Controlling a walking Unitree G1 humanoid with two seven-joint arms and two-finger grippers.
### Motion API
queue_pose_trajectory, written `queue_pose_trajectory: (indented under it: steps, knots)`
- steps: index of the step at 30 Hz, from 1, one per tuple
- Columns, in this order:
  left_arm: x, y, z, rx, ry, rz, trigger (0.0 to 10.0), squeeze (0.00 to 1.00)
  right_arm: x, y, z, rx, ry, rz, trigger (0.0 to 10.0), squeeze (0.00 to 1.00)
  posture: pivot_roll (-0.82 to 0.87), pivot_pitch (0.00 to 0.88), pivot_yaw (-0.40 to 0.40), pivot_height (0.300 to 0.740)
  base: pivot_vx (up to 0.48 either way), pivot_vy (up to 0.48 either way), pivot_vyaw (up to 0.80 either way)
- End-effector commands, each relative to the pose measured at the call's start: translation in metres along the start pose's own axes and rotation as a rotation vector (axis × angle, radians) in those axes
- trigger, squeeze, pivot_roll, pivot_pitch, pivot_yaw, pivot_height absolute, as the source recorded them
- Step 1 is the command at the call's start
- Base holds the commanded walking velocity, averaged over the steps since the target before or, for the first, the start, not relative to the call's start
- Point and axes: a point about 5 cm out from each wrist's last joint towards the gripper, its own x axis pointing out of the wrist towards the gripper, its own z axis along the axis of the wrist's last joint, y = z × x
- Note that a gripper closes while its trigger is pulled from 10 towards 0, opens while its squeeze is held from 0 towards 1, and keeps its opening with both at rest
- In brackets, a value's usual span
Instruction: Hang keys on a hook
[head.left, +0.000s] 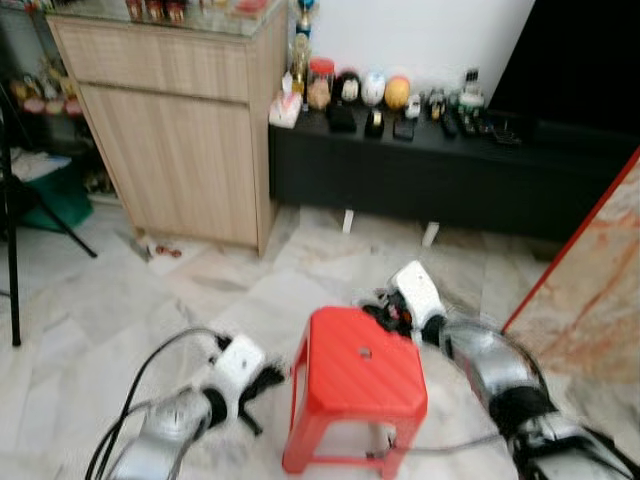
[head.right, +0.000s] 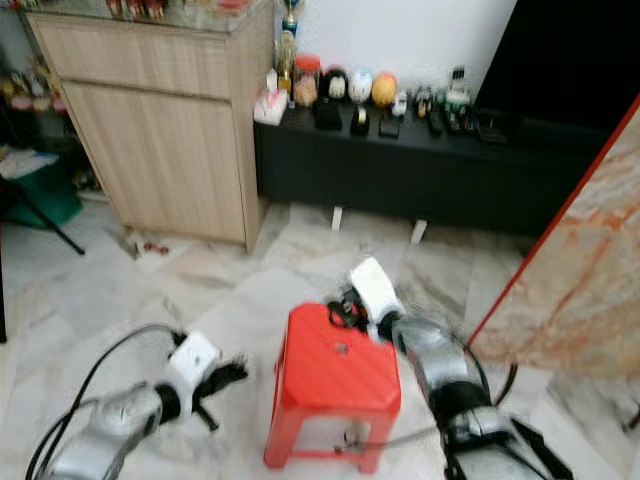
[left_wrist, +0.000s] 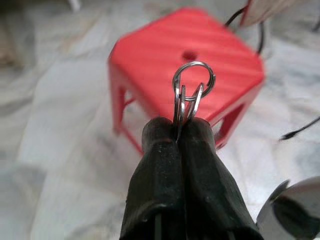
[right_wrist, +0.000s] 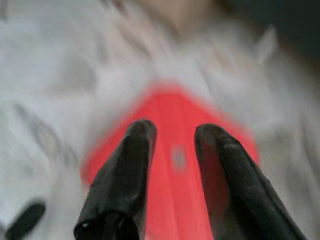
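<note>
Head views: red plastic stool on marble floor, between left gripper and right gripper; wooden cabinet and black TV bench behind, side by side.

Left wrist view: 2 black fingers pinched tight on metal key ring, stool beyond.

Right wrist view: fingers parted, over ribbed red seat; blurred.

A home living room: pale marble floor tiles, a wood-grain cabinet at upper left, a low black media console lined with trinkets and remotes across the top, a red plastic stool in the foreground.
</note>
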Motion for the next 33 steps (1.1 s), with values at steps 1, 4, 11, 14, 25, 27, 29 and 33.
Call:
queue_pose_trajectory:
  steps: [1, 4, 11, 14, 25, 27, 29, 33]
  knots:
    - [0.003, 0.006, -0.001, 0.029, 0.023, 0.068, 0.0, 0.00, -0.004, -0.001, -0.030, 0.084, 0.090, -0.082, 10.0, 0.00, 0.13, 0.000, -0.127, 0.740, 0.000, 0.000, 0.00]
    - [0.004, 0.016, -0.009, 0.012, 0.072, 0.202, 8.3, 0.00, -0.010, 0.004, -0.063, 0.162, 0.180, -0.138, 10.0, 0.00, 0.13, 0.000, -0.125, 0.740, 0.000, 0.000, 0.00]
    - [0.001, 0.033, -0.019, -0.031, 0.138, 0.421, 10.0, 0.00, -0.024, 0.021, -0.115, 0.212, 0.338, -0.206, 10.0, 0.00, 0.13, 0.000, -0.123, 0.740, 0.000, 0.000, 0.00]
    - [0.001, 0.035, -0.028, -0.071, 0.179, 0.469, 10.0, 0.00, -0.030, 0.027, -0.132, 0.186, 0.407, -0.237, 10.0, 0.00, 0.12, 0.000, -0.122, 0.740, 0.000, 0.000, 0.00]
    - [-0.002, 0.034, -0.044, -0.163, 0.225, 0.544, 10.0, 0.00, -0.046, 0.045, -0.167, 0.434, 0.450, -0.324, 10.0, 0.00, 0.12, 0.000, -0.122, 0.740, 0.000, 0.000, 0.00]
    - [-0.003, 0.030, -0.046, -0.172, 0.225, 0.524, 10.0, 0.00, -0.051, 0.035, -0.170, 0.570, 0.424, -0.404, 10.0, 0.00, 0.12, 0.000, -0.123, 0.740, 0.000, 0.000, 0.00]
    - [-0.004, 0.029, -0.049, -0.170, 0.233, 0.524, 10.0, 0.00, -0.055, 0.026, -0.169, 0.573, 0.415, -0.443, 10.0, 0.00, 0.12, 0.000, -0.123, 0.740, 0.000, 0.000, 0.00]
    - [-0.004, 0.027, -0.050, -0.172, 0.232, 0.523, 10.0, 0.00, -0.063, 0.009, -0.170, 0.647, 0.379, -0.535, 10.0, 0.00, 0.12, 0.000, -0.124, 0.740, 0.000, 0.000, 0.00]
